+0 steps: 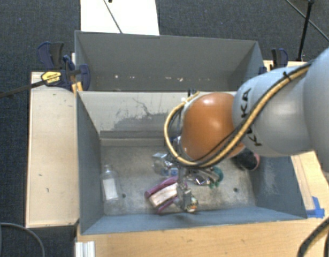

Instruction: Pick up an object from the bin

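My gripper (185, 196) hangs under the arm's orange cover, low over the bin's front middle. Its tip is at the right end of a pink and white flat packet (161, 193) that lies tilted on the bin floor; whether it touches the packet I cannot tell. Just behind it sits a crumpled clear and blue wrapper (163, 163). A green thing (215, 175) peeks out to the right of the gripper, partly hidden by the arm.
A small clear bottle (108, 186) lies alone near the bin's left wall. A dark red thing (249, 160) shows at the right under the arm. The arm and its cover hide much of the bin's right half.
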`<action>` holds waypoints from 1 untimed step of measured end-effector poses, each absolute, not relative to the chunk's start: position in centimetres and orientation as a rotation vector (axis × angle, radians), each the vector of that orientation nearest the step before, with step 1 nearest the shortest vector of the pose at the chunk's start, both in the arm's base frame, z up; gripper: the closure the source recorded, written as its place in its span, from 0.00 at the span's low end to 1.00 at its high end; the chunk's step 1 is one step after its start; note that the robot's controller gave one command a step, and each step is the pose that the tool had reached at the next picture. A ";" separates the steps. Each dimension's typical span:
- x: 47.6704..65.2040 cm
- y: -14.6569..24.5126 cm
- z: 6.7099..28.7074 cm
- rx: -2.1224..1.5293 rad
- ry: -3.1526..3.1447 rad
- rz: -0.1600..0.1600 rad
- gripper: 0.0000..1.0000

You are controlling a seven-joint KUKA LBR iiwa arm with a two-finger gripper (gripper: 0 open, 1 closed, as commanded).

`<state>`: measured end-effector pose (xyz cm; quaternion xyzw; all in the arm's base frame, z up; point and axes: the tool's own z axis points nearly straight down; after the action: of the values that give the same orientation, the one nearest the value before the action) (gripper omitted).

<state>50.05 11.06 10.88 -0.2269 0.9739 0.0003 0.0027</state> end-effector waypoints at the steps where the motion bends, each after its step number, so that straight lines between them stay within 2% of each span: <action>1: 50.4 10.8 6.9 -0.928 3.002 0.000 0.00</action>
<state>50.37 10.83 6.95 -0.2952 0.9554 0.0002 -0.0003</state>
